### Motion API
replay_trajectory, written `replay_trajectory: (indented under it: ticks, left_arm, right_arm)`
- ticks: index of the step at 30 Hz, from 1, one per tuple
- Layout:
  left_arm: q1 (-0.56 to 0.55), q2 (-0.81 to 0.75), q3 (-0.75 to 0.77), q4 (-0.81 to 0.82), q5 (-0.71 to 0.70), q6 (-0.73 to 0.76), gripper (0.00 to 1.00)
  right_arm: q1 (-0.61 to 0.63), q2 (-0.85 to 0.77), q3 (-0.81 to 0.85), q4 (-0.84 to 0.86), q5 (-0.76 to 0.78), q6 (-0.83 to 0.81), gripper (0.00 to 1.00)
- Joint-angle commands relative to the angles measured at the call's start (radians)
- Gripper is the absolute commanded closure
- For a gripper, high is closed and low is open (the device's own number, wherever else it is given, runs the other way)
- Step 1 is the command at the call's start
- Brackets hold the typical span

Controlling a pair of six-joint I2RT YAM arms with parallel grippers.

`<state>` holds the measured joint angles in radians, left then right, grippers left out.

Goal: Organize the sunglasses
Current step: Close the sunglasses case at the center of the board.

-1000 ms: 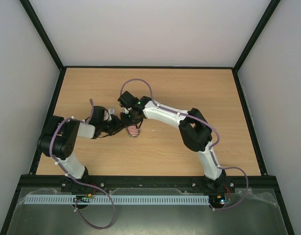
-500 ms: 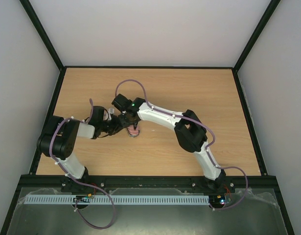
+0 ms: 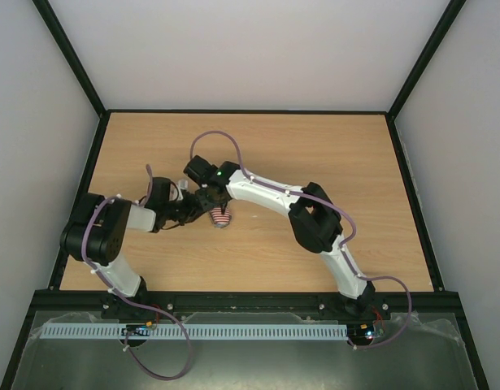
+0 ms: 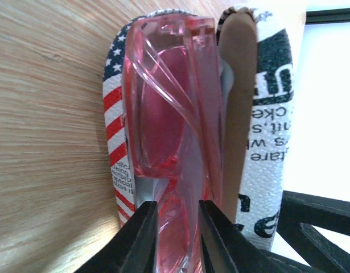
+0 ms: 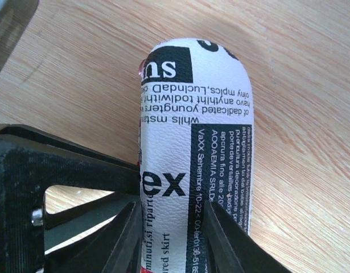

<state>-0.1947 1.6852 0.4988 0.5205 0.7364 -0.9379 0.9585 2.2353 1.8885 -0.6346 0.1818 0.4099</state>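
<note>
the left gripper (image 4: 177,230) is clamped narrowly on the sunglasses (image 4: 175,125), one black finger on each side of the translucent red-orange frame at the 6 o'clock edge of the left wrist view. the folded glasses run from there towards 12 o'clock and sit edge-on in the mouth of the open case (image 4: 114,114). the flag-striped shell of the case lies against them at 9 o'clock. at 3 o'clock its lid stands with a brown lining facing the glasses and white printed lettering on the outside. how deep the glasses sit in the case cannot be told. the right gripper (image 5: 172,227) is against that lettered lid, its fingertips at the outer face at 6 o'clock in the right wrist view, and the rounded end of the lid points to 12 o'clock over the wooden table (image 3: 331,154). a thin sliver of red frame shows at the lid's 9 o'clock edge. from the top camera, both wrists meet just to the 9 o'clock side of the table's middle. only the striped tip of the case shows below them, at about 5 o'clock of the right wrist.
</note>
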Motion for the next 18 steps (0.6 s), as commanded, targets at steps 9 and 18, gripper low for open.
replay_trajectory:
  ticks: [9,18]
  left_arm:
    - [0.039,-0.048,-0.080,-0.009,0.055,0.046,0.84]
    - [0.058,-0.057,-0.100,0.002,0.075,0.063,0.92]
  right_arm:
    - [0.002,0.213,-0.055,-0.160,0.058,-0.003,0.72]
    - [0.008,0.241,-0.045,-0.163,0.064,0.001,0.72]
